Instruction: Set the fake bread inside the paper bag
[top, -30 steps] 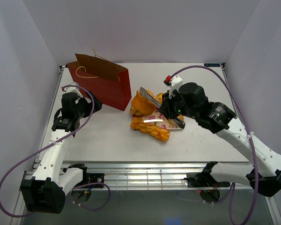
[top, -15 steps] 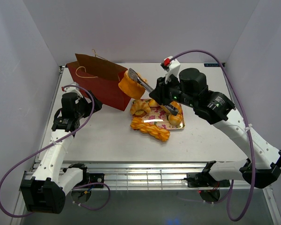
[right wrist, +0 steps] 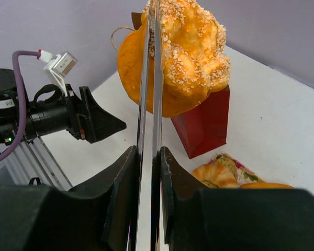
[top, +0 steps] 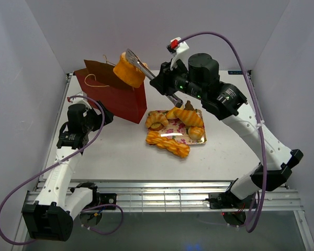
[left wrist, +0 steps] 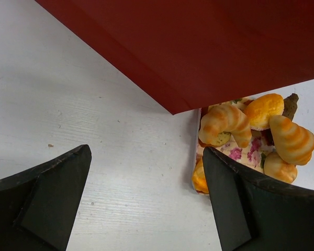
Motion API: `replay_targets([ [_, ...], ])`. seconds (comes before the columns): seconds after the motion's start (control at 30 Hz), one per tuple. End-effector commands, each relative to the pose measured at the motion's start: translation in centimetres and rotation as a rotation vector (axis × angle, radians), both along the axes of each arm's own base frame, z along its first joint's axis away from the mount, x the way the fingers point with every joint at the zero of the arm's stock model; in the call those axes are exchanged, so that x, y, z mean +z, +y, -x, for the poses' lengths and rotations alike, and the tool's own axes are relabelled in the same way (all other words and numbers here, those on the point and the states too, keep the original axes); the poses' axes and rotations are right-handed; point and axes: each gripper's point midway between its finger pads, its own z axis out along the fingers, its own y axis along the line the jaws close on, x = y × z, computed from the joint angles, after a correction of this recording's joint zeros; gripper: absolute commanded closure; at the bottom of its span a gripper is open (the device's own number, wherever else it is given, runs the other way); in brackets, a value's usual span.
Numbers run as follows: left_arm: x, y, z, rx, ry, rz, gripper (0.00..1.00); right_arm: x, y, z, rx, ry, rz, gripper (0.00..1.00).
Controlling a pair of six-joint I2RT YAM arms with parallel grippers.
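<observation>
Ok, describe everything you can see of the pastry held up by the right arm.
The round cake is a glossy toy pastry: smooth golden-orange sides, paler lumpy top sprinkled with seed-like grains. Metal tongs held in the right gripper clamp it in the air, tilted on its side, above the open paper bag, apparently clear of it.

My right gripper (top: 133, 58) lifts the round cake (top: 126, 73) higher, further left; it now hangs over the paper bag (top: 112, 98).
</observation>
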Motion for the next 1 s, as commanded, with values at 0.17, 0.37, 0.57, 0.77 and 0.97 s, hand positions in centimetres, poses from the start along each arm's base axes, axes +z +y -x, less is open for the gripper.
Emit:
replay_targets([
  [0.17,1.6,0.5,0.0,0.033,-0.054,-0.008,0.02,4.4,3.7,-1.9,0.064,-0.127,-0.101,0.92],
  [0.37,1.4,0.6,0.0,0.037,-0.048,-0.004,0.03,3.8,5.1,-3.4,0.06,-0.152,-0.084,0.92],
  [0.57,1.3,0.4,0.0,0.033,-0.044,0.004,0.03,3.0,6.3,-4.7,0.054,-0.155,-0.066,0.92],
  [0.77,1.1,0.0,-0.1,0.016,-0.035,0.014,0.03,1.4,7.4,-5.9,0.049,-0.147,-0.039,0.92],
  [0.97,1.2,-0.2,-0.1,0.007,-0.038,0.02,0.03,0.3,8.0,-6.8,0.051,-0.134,-0.026,0.92],
])
